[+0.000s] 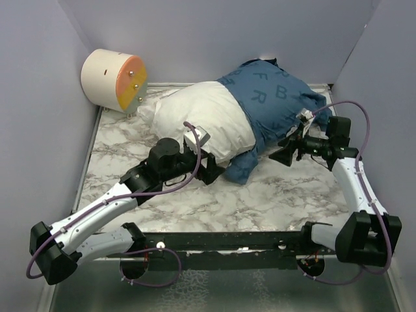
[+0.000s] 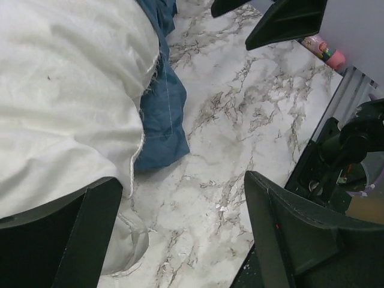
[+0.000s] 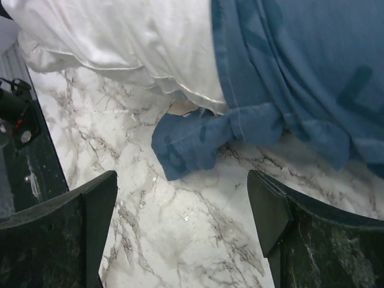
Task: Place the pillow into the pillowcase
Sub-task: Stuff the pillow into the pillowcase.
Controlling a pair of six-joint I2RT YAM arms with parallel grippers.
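Both pincers stand spread and grip nothing: my left pincer [image 1: 209,168] sits at the near edge of the pillow [image 1: 198,120], my right pincer [image 1: 286,151] just beside the pillowcase [image 1: 273,94]. The pillow lies mid-worktop [image 1: 260,195], far half sleeved, near-left half bare. I judge I should pinch the loose blue hem [image 3: 192,141] on each side and draw it left. The case mouth underneath stays hidden.

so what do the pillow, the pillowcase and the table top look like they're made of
The pillow looks like white woven cloth over soft stuffing: matte, puffy, with stitched edge seams. The pillowcase looks like thin blue printed fabric: it creases and shows a sewn hem. The table top has a smooth white surface with grey veins, either marble or a marble-look laminate.
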